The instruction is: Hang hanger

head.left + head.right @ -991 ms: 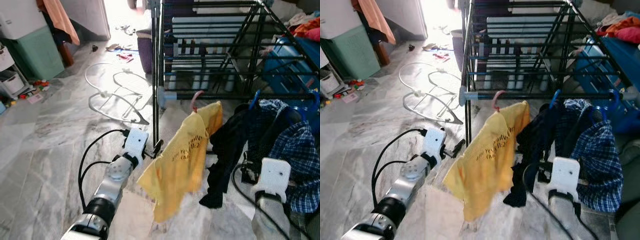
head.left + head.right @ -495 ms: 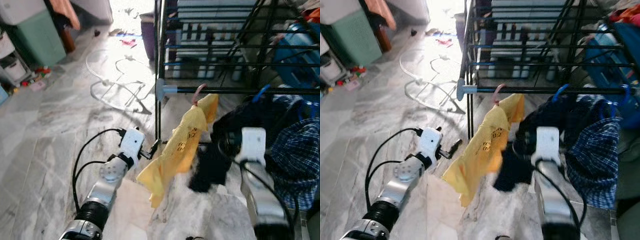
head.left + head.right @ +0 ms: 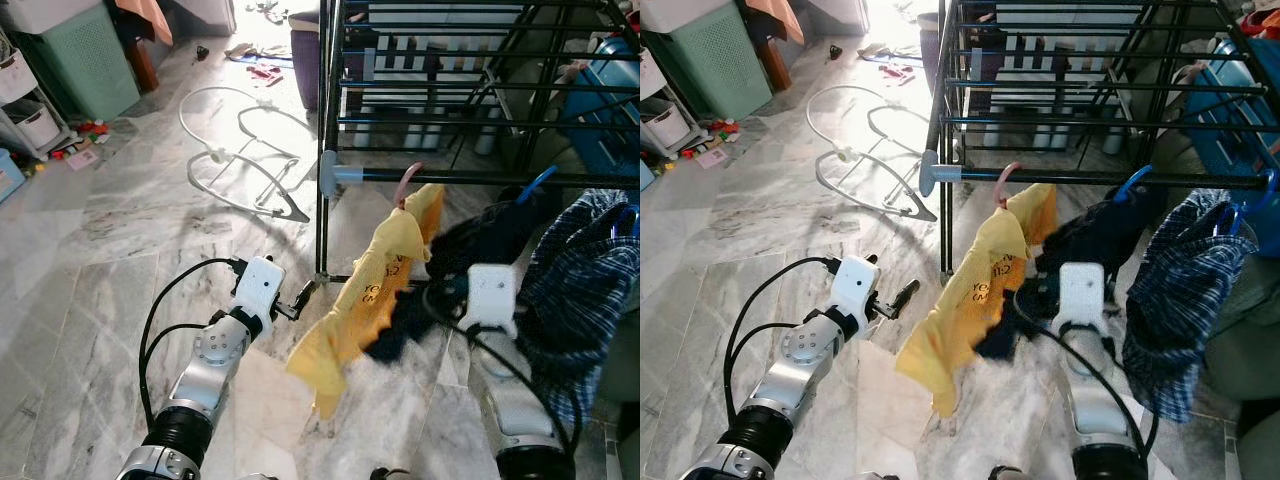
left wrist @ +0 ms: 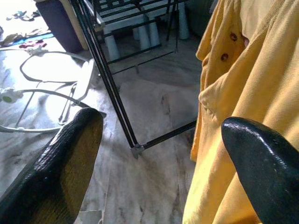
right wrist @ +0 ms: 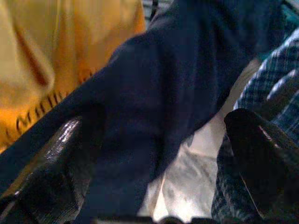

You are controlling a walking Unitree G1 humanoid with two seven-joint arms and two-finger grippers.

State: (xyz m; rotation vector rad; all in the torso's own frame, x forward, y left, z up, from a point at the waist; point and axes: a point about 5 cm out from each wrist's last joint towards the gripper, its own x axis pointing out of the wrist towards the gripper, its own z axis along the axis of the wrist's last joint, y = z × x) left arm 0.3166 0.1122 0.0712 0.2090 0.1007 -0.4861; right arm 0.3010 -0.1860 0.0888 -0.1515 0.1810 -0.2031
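Already a pink plastic hanger hook [image 3: 407, 181] sits over the black metal front rail of the drying rack [image 3: 480, 179], carrying a limp yellow cotton shirt with dark print [image 3: 372, 290] that drapes down and toward the robot's left. Just beside it, toward the robot's right, a dark navy garment [image 3: 470, 245] hangs from a blue hook [image 3: 531, 186] on that rail, and a blue checked shirt [image 3: 575, 290] hangs further right.

The right hand [image 5: 154, 158] is the nearer one to the hanging clothes: its wrist view shows its two glossy black fingers [image 5: 254, 149] spread apart on either side of the navy fabric, not visibly pinching it. The left hand [image 3: 304, 296] is low, beside the rack's corner upright, with the yellow shirt's hem just to its right; its ribbed black fingers [image 4: 60, 163] stand wide apart with nothing between them.

The rail runs left to right across the robot's front, above both hands, so any adjustment means reaching upward. Soft cloth will sag and swing; the rail is thin, rigid and smooth. Pale grey marble tiles form the floor [image 3: 110, 250].
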